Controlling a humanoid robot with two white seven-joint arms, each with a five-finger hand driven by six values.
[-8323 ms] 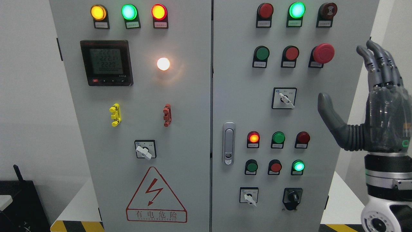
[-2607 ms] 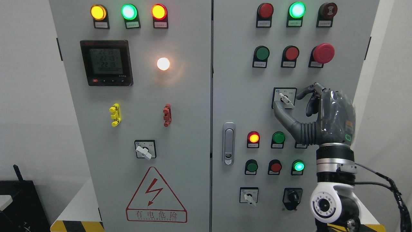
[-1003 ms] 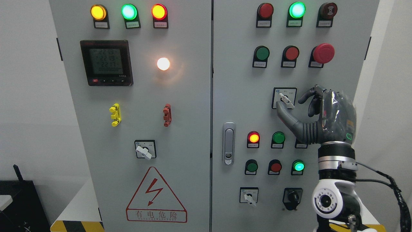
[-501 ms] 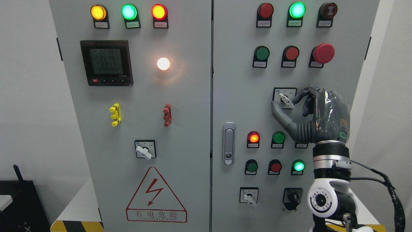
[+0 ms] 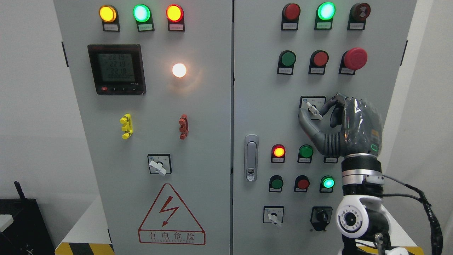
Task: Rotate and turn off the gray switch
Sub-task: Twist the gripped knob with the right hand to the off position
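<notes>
head view: the right robot hand (image 5: 341, 124) stands upright at the right door of the cabinet (image 5: 262, 88), thumb and curled fingers (image 5: 327, 105) pinching the gray switch (image 5: 313, 110). the thumb tip lies at the switch's 7 o'clock, a fingertip at its 3 o'clock. the pale lever points toward 4 o'clock on its square plate, at 12 o'clock from a green button (image 5: 305, 151).
</notes>
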